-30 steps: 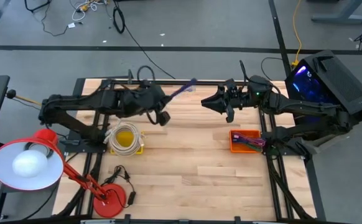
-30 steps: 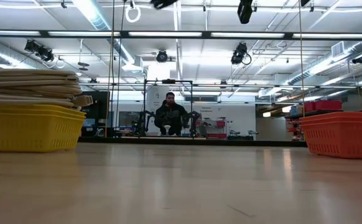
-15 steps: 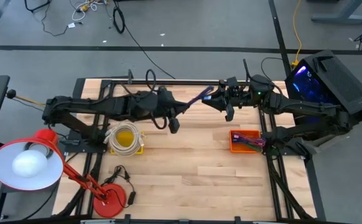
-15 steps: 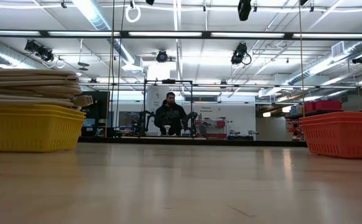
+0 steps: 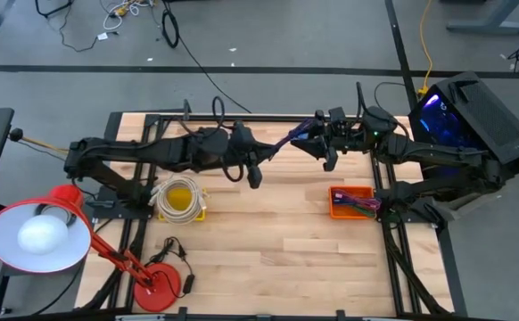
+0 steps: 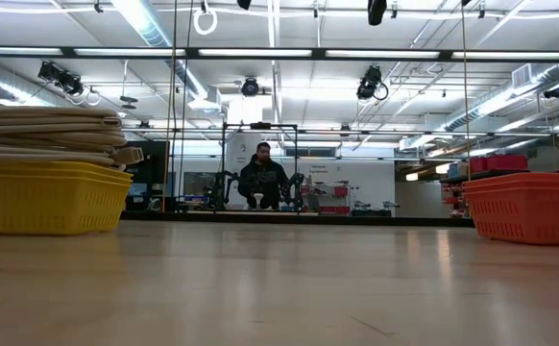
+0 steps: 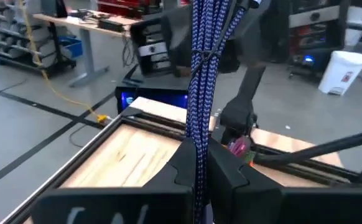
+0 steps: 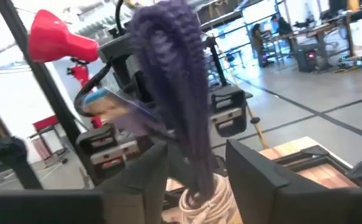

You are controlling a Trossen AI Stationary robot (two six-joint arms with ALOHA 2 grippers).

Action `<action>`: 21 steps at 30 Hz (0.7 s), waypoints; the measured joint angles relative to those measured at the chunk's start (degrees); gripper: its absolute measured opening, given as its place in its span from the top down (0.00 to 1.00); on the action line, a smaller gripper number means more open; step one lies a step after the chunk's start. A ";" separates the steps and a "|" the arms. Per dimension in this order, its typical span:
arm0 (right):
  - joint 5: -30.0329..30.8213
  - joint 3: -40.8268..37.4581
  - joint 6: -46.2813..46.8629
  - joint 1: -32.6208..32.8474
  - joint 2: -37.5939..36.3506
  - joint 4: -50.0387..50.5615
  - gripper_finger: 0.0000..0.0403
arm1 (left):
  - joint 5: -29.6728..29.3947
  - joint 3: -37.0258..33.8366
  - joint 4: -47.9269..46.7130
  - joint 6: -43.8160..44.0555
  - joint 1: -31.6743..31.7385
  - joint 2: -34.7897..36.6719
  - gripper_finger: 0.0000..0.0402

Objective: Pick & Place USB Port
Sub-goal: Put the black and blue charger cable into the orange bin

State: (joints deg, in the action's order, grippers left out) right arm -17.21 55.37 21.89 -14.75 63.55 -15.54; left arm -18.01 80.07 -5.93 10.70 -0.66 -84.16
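Both arms are raised over the far half of the table (image 5: 277, 241), and a braided purple-blue USB cable (image 5: 288, 140) is stretched between their claws. The left gripper (image 5: 266, 153) is clamped shut on one end of the cable; in its wrist view the cord (image 7: 204, 93) rises straight out from between the two closed dark fingers (image 7: 231, 171). A second ago this claw was well short of the middle of the table; it has since travelled toward the right arm and now sits just beside it, with the cable drawn short. The right gripper (image 5: 310, 137) has barely shifted, but its fingers have spread: in its wrist view the looped cable (image 8: 181, 99) hangs in the gap between them, and the right finger (image 8: 255, 171) stands clear of the cord, so no firm hold shows there. Below the right claw, toward the near edge, the orange basket (image 5: 352, 201) holds other cables. Below and behind the left claw sits the yellow basket (image 5: 181, 200) with a pale coiled cord. The red lamp (image 5: 41, 234) stands at the near left corner, unchanged.
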 joint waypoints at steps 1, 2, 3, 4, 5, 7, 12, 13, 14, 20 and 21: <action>0.45 0.01 0.02 0.03 0.02 -0.01 0.58 | 0.70 -0.04 0.82 0.02 0.15 -0.20 0.95; 0.71 0.00 0.02 0.03 0.02 -0.25 0.57 | 1.36 0.03 2.53 0.01 0.20 -0.68 0.95; 0.87 0.01 0.02 0.03 0.04 -0.91 0.57 | 1.71 0.13 3.53 0.04 0.23 -1.01 0.95; 1.05 0.01 0.02 0.03 0.04 -1.67 0.56 | 1.72 0.09 3.44 0.04 0.24 -1.12 0.95; 1.07 0.01 0.04 0.03 0.04 -2.37 0.56 | 1.72 0.03 3.51 0.02 0.26 -1.39 0.95; 1.19 -0.01 0.04 0.03 0.04 -3.55 0.55 | 1.78 0.07 4.93 0.07 0.26 -2.20 0.95; 1.78 0.01 -0.44 0.03 -0.02 -4.01 0.64 | 2.83 0.05 6.62 0.65 0.26 -3.39 0.95; 1.40 0.01 -0.96 0.18 0.04 -3.70 0.69 | 2.83 0.03 6.59 0.67 0.24 -3.41 0.95; 1.28 0.01 -1.63 0.44 0.04 -3.10 0.75 | 2.89 0.03 6.91 0.68 0.24 -3.41 0.95; 3.02 0.07 -4.99 1.86 -0.10 -3.13 0.95 | 2.61 0.01 8.39 0.68 0.24 -3.39 0.94; 3.17 0.07 -4.98 1.86 -0.10 -3.16 0.95 | 2.59 0.03 8.39 0.68 0.24 -3.39 0.92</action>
State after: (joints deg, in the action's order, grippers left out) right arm -14.04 55.44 16.91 -12.88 63.45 -18.70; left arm -15.42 80.09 2.46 11.38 -0.43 -87.55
